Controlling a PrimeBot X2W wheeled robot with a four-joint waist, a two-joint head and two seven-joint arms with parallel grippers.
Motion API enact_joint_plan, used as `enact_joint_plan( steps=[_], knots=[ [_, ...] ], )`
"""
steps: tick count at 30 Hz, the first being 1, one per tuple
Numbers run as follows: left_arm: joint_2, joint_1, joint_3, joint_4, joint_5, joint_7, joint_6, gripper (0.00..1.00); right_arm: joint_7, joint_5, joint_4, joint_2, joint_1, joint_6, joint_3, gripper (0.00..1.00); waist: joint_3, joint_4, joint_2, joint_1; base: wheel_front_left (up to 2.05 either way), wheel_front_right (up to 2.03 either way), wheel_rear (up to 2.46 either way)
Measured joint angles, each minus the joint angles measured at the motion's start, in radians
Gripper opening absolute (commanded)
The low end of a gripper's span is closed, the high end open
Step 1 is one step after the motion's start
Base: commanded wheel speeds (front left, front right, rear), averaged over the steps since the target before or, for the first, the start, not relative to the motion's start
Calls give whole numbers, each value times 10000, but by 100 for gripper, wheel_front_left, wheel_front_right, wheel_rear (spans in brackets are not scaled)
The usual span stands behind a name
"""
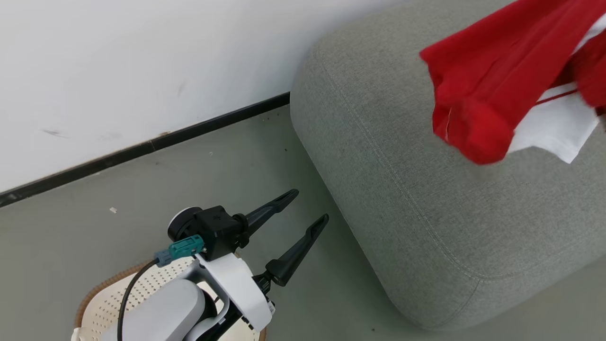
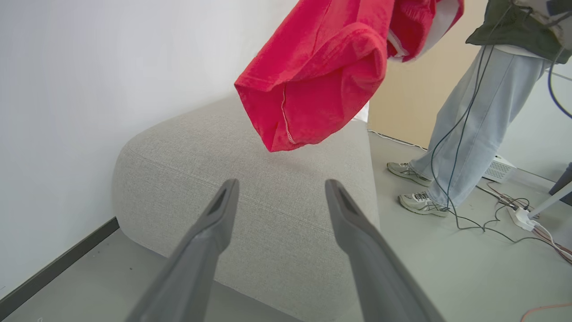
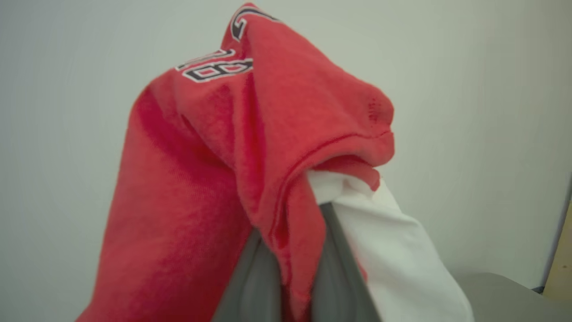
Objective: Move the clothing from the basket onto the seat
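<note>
Clothing (image 1: pixel 487 85), one piece cut off at the head view's edge, hangs over the seat (image 1: pixel 426 213), right of the left end effector (image 1: pixel 310 204), jaws apart; one basket (image 1: pixel 102 303) sits mostly hidden behind it. Left wrist view: it dangles ahead. Right wrist view: right end effector (image 3: pixel 292 250) clamped on it, tips buried.

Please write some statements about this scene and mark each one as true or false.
1. The bright red soft garment with white panels hangs over the large grey fabric sofa. True.
2. The right arm's jaws are open and empty. False: they are shut on the garment.
3. The left arm's jaws are open, holding nothing. True.
4. The cream perforated plastic basket stands on the sofa. False: it stands on the floor.
</note>
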Motion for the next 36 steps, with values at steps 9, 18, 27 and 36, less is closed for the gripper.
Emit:
enact_joint_plan(
  steps=[9,18,27,36],
  knots=[
    [199,-1,27,-355,0,222,65,100,305,-435,1569,-201,-787,-2,-483,0,521,215,0,1,0,0,0],
    [343,-23,67,-711,2,408,130,100,483,-1005,2429,15,-1359,-2,-420,0,1153,487,0,0,0,0,0],
    [600,-218,224,-1022,21,570,130,100,518,-1365,3275,416,-1468,-2,-376,0,1800,787,0,0,0,0,0],
    [738,-494,309,-1296,79,669,128,100,407,-1446,4067,924,-1489,-2,-594,0,2389,1045,0,0,0,0,0]
  ],
)
